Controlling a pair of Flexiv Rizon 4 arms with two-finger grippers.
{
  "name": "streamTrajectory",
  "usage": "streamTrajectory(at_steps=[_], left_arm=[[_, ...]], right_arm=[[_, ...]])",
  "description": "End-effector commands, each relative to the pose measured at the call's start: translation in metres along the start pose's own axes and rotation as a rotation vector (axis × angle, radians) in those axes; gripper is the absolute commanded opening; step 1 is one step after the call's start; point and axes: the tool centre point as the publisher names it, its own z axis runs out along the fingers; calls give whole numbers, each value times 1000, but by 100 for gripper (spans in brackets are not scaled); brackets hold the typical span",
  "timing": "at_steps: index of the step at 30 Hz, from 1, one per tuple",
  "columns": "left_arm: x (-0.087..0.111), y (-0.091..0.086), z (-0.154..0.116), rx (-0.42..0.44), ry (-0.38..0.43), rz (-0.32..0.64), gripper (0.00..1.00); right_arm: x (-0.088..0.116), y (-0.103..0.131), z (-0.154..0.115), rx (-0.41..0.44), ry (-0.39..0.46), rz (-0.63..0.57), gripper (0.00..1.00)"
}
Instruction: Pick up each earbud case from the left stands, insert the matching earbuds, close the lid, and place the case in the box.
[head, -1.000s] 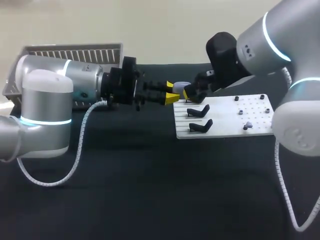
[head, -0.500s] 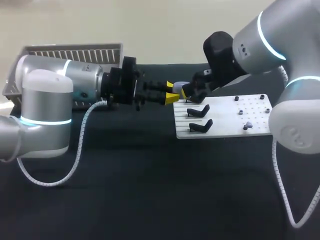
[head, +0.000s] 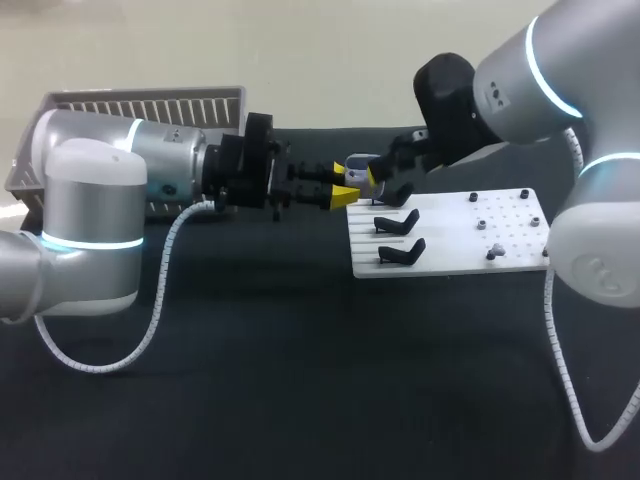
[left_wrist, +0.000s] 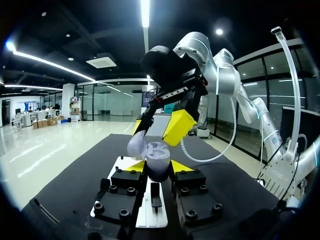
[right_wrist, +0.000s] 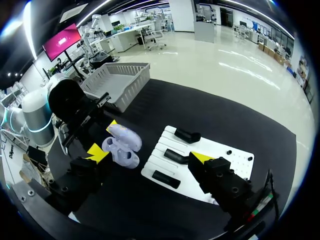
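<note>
A pale lavender earbud case (head: 358, 163) with its lid open is held in the air at the far left corner of the white board (head: 450, 240). My left gripper (head: 343, 184) is shut on its base. In the left wrist view the case (left_wrist: 157, 159) sits between the yellow tips of the left gripper (left_wrist: 157, 168), lid tilted aside. My right gripper (head: 385, 180) hangs open just above and around the case. In the right wrist view the case (right_wrist: 121, 146) lies between the wide-spread fingers of the right gripper (right_wrist: 150, 155), nearer one yellow tip.
Three black stands (right_wrist: 175, 156) sit in a row on the near-left part of the board (right_wrist: 225, 160); small pegs (head: 490, 250) dot its right half. A grey slatted basket (head: 150, 105) stands at the back left behind my left arm.
The right gripper has barely moved, only lifting a little. The left arm and the case have stayed put.
</note>
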Motion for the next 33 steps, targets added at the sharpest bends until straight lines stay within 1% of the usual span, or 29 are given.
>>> streamTrajectory(at_steps=[1, 4, 7, 10, 11, 16, 21, 23, 27, 30, 33], left_arm=[[0, 0, 0, 0, 1, 0, 0], [0, 0, 0, 0, 1, 0, 0], [0, 0, 0, 0, 1, 0, 0], [0, 0, 0, 0, 1, 0, 0], [0, 0, 0, 0, 1, 0, 0], [0, 0, 0, 0, 1, 0, 0], [-1, 0, 1, -7, -7, 16, 0], [-3, -1, 1, -12, -19, 35, 0], [-5, -2, 2, -12, -27, 60, 0], [-6, -4, 4, -25, -8, 88, 0], [-5, -4, 6, -14, -26, 77, 0]], right_arm=[[4, 1, -7, 24, -31, 0, 100], [2, -1, -14, 55, -60, -20, 100], [1, -4, -28, 126, -84, -59, 100], [6, -10, -43, 212, -81, -104, 100], [8, -13, -48, 248, -73, -106, 100], [24, -32, -69, 345, -38, -120, 100], [46, -54, -83, 439, 31, -105, 100], [56, -64, -84, 451, 72, -101, 100], [74, -80, -83, 399, 114, -52, 100], [86, -90, -81, 397, 156, -41, 100], [96, -101, -78, 391, 204, -29, 100]])
